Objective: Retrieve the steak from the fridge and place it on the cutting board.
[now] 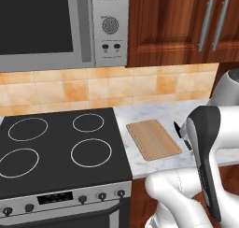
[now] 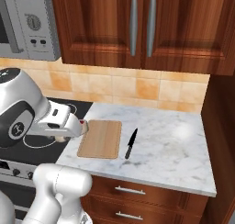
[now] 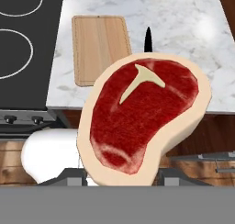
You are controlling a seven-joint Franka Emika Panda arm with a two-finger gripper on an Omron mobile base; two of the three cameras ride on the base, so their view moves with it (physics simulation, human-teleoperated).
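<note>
Right now your gripper point(image 3: 121, 175) is carrying the steak point(image 3: 143, 115): in the hand view the red slab with its pale rim sits large in the centre of the frame, its lower edge sunk between the two dark tips at the bottom, so the fingers look pinched on it from both sides. You cannot see the pads themselves, only the steak rising between them.

What matters for your coming move is where the cutting board point(image 3: 100, 47) lies from that steak. In the hand view it sits in the upper middle of the frame, above and a little left of the meat, flat on the marble counter point(image 3: 183, 53), with its long axis running up the frame, away from the fingers. The steak is apart from it and, by my reading, short of the counter edge, over the cupboard fronts and floor.

In the right base view the hand point(image 2: 69, 126) shows at middle left, just beside the board's point(image 2: 101, 138) left edge, with a sliver of red at its tip. In the left base view the board point(image 1: 153, 139) lies centre right beside the stove point(image 1: 60, 147).

Mind the black knife point(image 2: 131, 144), which lies just beside the board's far long edge; in the hand view its tip point(image 3: 148, 38) peeks above the steak.
</note>
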